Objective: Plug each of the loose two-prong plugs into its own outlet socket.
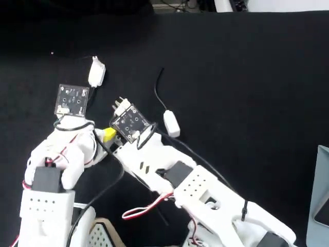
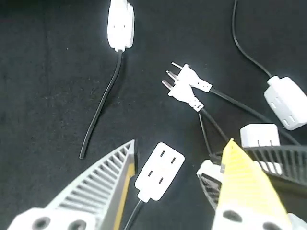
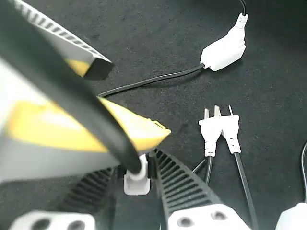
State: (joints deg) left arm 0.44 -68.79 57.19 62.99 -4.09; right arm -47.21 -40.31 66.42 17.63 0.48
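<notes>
Two white two-prong plugs [image 1: 121,106] [image 2: 184,86] [image 3: 218,129] lie side by side on the black table, prongs free. My left gripper [image 2: 181,143] [image 1: 105,136] hangs open over a white outlet socket [image 2: 159,171], which lies flat between its white finger [image 2: 103,191] and yellow finger [image 2: 244,187]. Just beside it, my right gripper [image 3: 136,167] is shut with no socket in it, and the left arm's black cord runs up past the camera. Its black fingers [image 3: 177,187] are closed together.
Two more white sockets with black cords lie loose, one at the back left [image 1: 96,72] [image 2: 120,24] [image 3: 223,48] and one right of the plugs [image 1: 171,123] [image 2: 287,101]. A grey box edge [image 1: 321,195] stands at the right. The two arms crowd close together.
</notes>
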